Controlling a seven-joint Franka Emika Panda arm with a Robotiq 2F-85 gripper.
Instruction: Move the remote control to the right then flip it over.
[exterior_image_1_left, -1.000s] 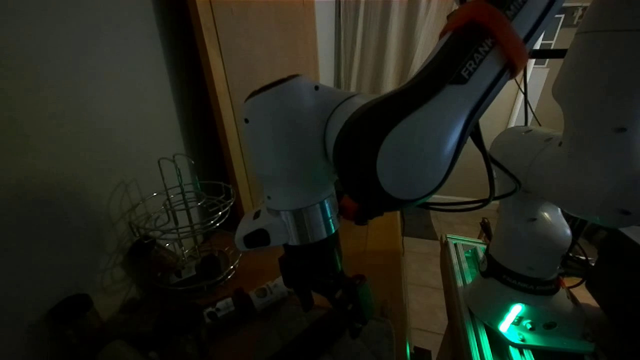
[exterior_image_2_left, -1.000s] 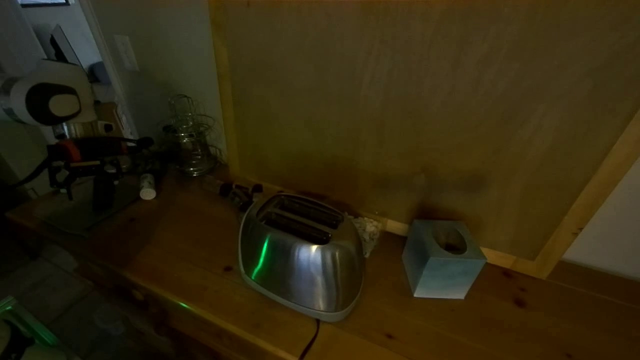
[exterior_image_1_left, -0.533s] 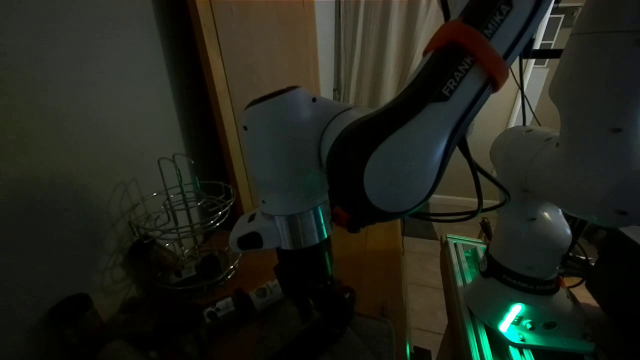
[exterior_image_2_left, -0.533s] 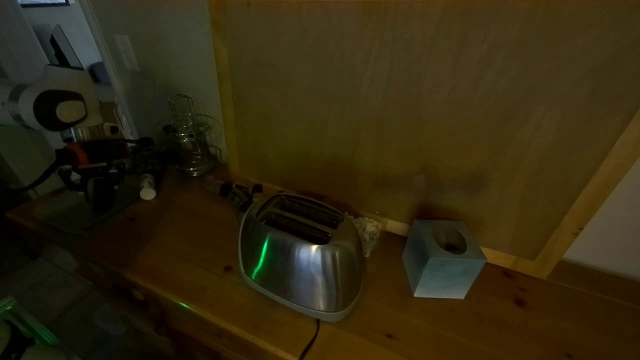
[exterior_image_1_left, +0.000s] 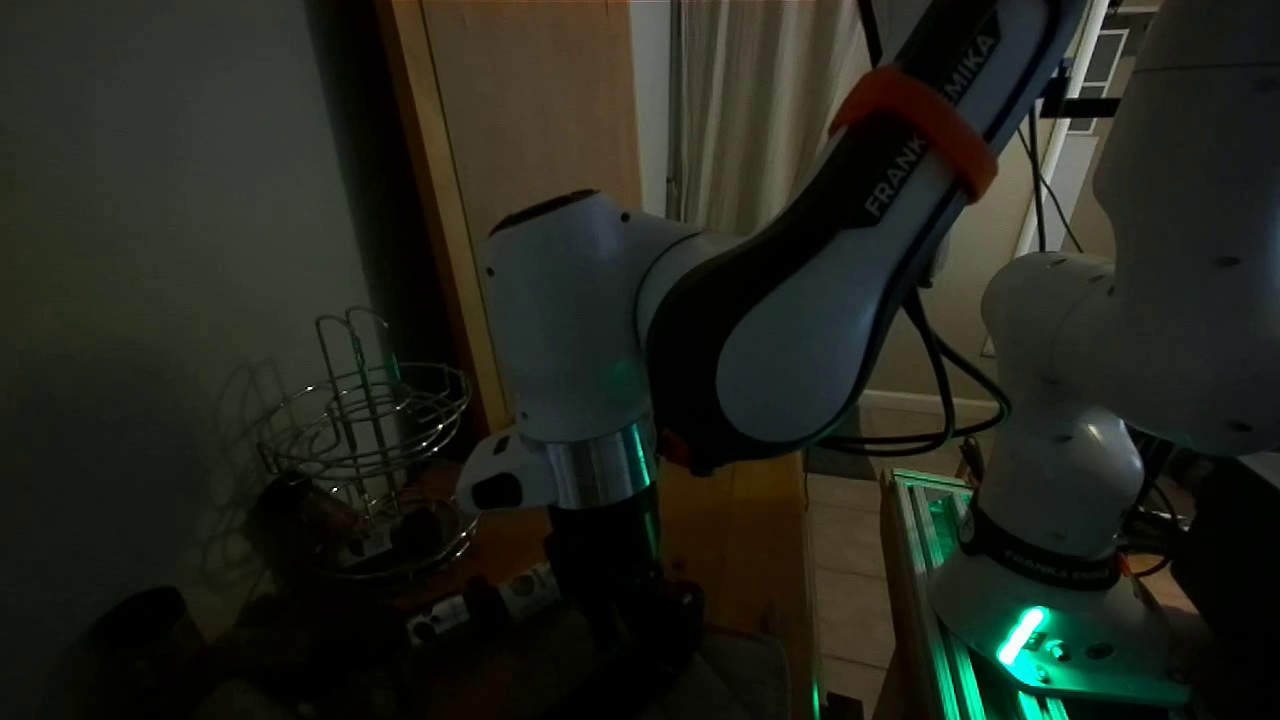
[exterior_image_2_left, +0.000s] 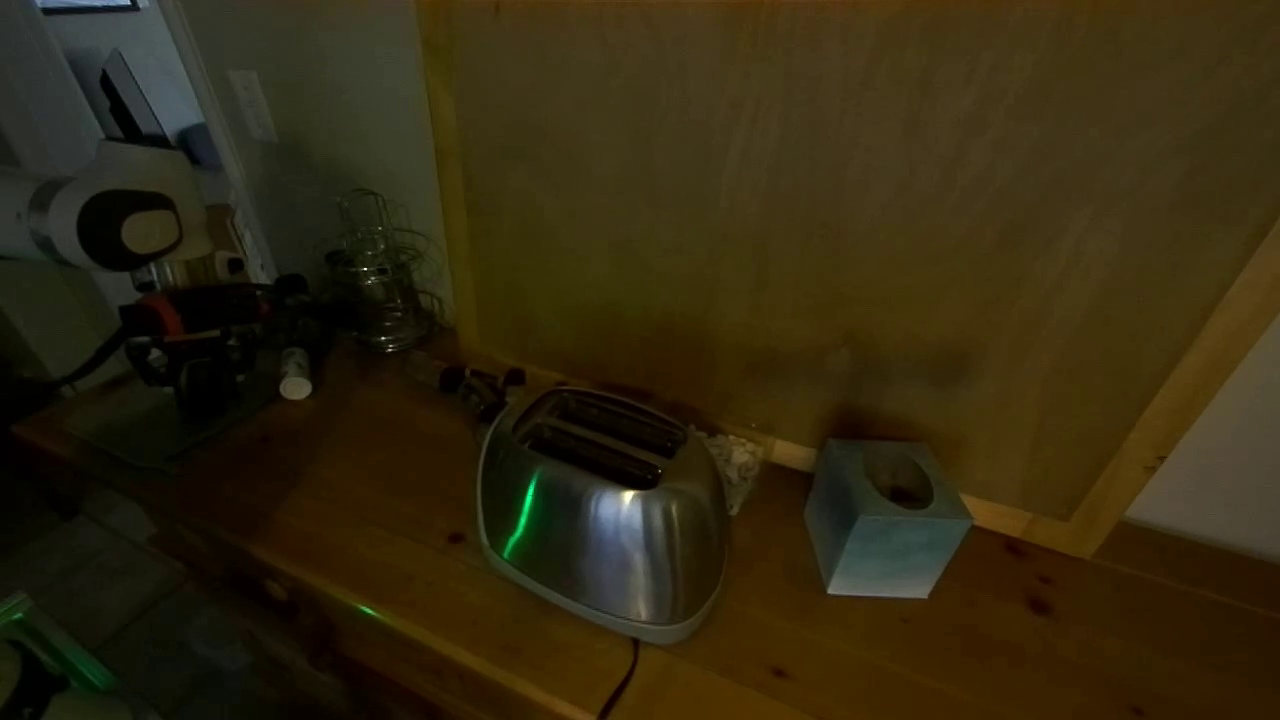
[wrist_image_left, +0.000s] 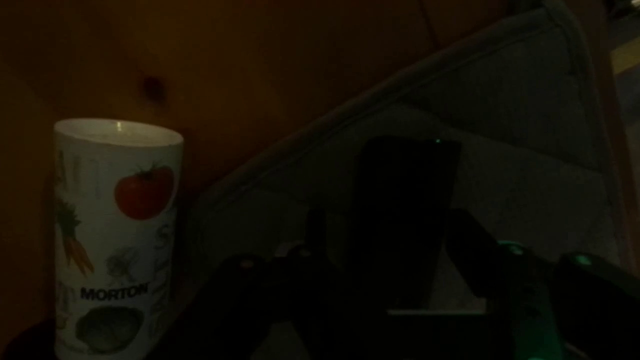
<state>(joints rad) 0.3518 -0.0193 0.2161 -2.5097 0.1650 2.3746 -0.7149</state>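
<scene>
The remote control (wrist_image_left: 407, 175) is a near-black bar that lies on a grey quilted mat (wrist_image_left: 530, 175) in the wrist view, its far end reaching out past my fingers. My gripper (wrist_image_left: 385, 215) straddles it, jaws narrowed but still apart. A strip of mat shows between the left finger (wrist_image_left: 316, 230) and the remote; the right finger (wrist_image_left: 467, 240) is close against its other edge, and whether it touches is too dark to tell. In both exterior views the gripper (exterior_image_2_left: 205, 385) hangs low over the mat, and the dark remote merges with it.
A white Morton salt container (wrist_image_left: 117, 225) stands left of the mat. A wire rack (exterior_image_1_left: 370, 465) is by the wall. Farther along the wooden counter are the shiny toaster (exterior_image_2_left: 605, 540) and a blue tissue box (exterior_image_2_left: 885, 535). The counter's edge runs close by the mat.
The arm has come down toward the mat, shifting left in an exterior view. The jaws, wide apart a second ago, have narrowed around the remote.
</scene>
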